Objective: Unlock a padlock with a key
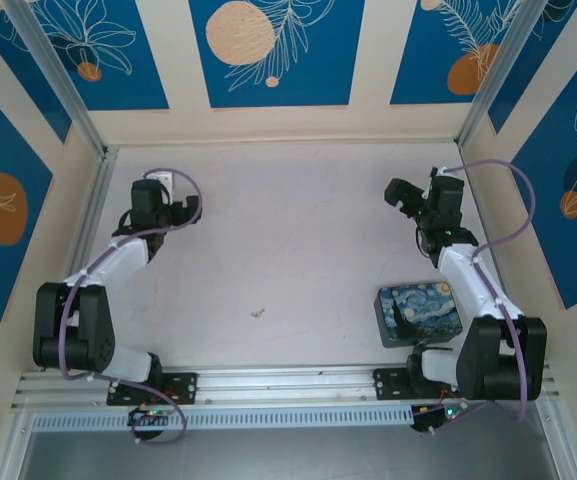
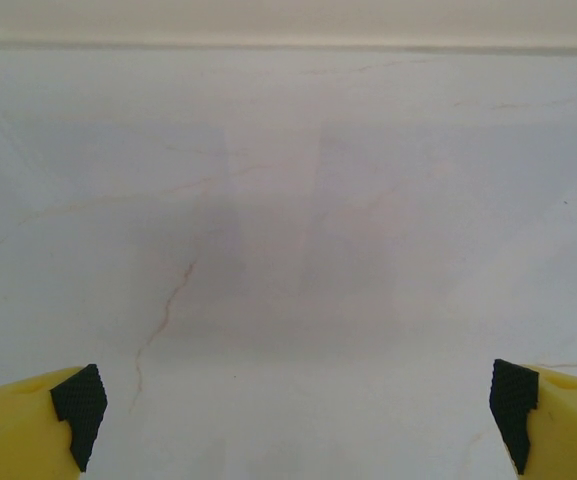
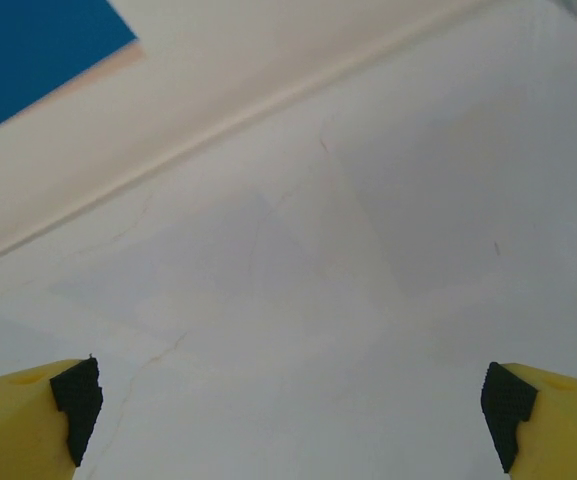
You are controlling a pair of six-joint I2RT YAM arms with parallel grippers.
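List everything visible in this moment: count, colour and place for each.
tin box: one, blue swirl-painted, near right of the table, by the right arm's base
key: one, likely; greyish sliver, mid-table towards the near edge; too small to confirm
table: one, pale whitish
wall panels: several, blue with orange circles, around the table
cables: two, purple, along the arms
arms: two, white and black, at either side
left gripper: yellow, black pads, open over bare table
right gripper: same, open
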